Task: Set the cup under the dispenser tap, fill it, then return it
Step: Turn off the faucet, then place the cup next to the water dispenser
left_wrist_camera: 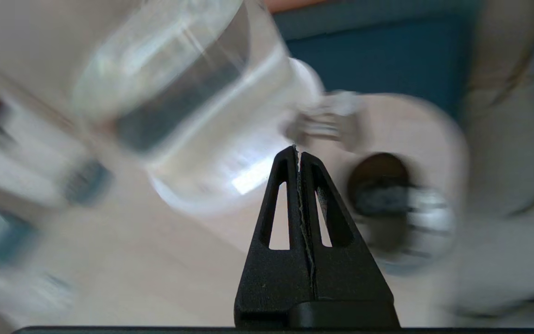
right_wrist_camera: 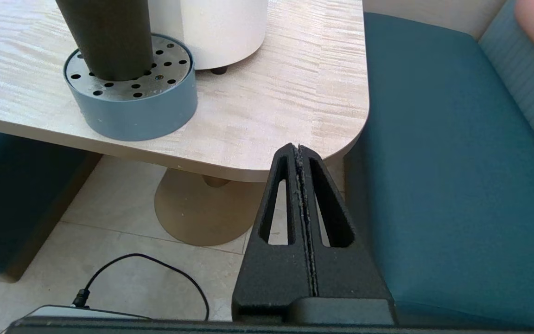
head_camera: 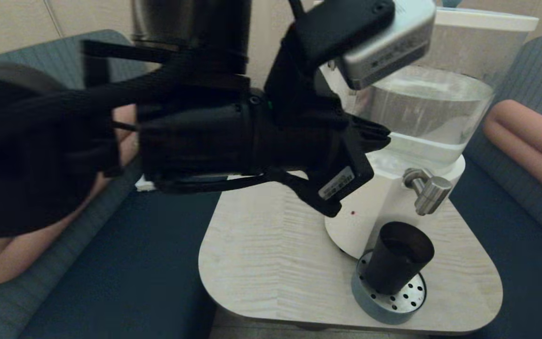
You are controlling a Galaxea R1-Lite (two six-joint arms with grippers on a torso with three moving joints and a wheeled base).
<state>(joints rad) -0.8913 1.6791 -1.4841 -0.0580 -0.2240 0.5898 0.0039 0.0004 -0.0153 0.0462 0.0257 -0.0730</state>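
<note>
The dark tapered cup (head_camera: 398,259) stands upright on a round perforated drip tray (head_camera: 410,299), just below the brushed-steel tap (head_camera: 428,188) of the white-based dispenser with the clear tank (head_camera: 431,113). My left gripper (head_camera: 381,134) hangs in the air in front of the tank, above and left of the tap, shut on nothing. In the left wrist view the left gripper (left_wrist_camera: 298,150) points at the dispenser's white base, beside the tap (left_wrist_camera: 327,123). My right gripper (right_wrist_camera: 298,147) is parked low beside the table's corner, shut and empty; the cup (right_wrist_camera: 109,37) shows on the tray (right_wrist_camera: 137,111).
The light wooden table (head_camera: 271,263) has rounded corners and teal bench seats (head_camera: 511,226) on both sides. A second dispenser (head_camera: 191,19) stands behind my left arm. A black cable (right_wrist_camera: 155,264) lies on the tiled floor near the table's pedestal (right_wrist_camera: 202,208).
</note>
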